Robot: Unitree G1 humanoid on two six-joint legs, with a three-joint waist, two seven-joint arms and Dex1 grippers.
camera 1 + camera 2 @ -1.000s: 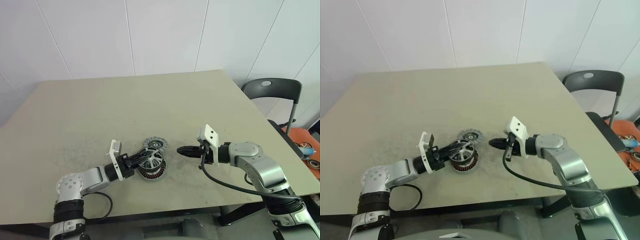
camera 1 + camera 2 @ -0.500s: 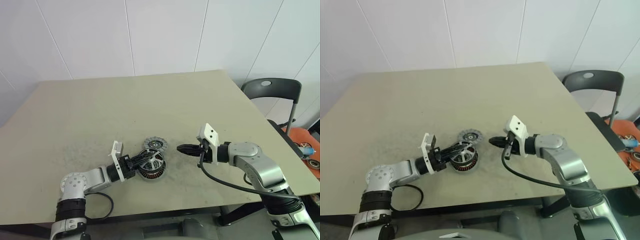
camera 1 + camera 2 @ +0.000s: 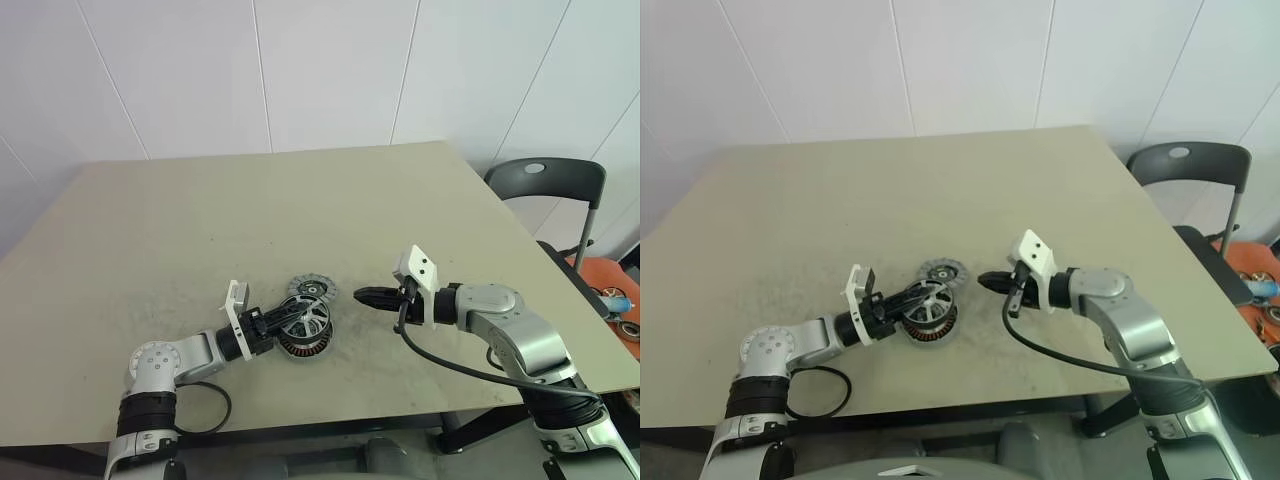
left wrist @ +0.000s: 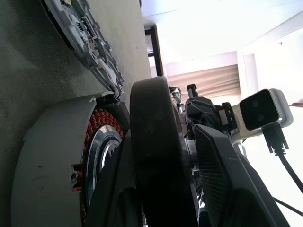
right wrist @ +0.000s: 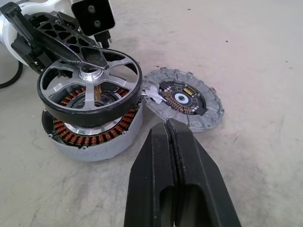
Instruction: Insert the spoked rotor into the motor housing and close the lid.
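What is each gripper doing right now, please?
Left gripper: closed on the spoked rotor, holding it over the motor housing.
Right gripper: shut, holding nothing, apart from the parts.

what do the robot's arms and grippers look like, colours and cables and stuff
Both arms are silver-grey metal with rounded joint housings and black wrist sections. Each ends in a gripper of two black plastic fingers: the left gripper and the right gripper. A white boxy camera block sits on each wrist, its face showing two dark lenses. A black cable loops from each wrist along the arm.
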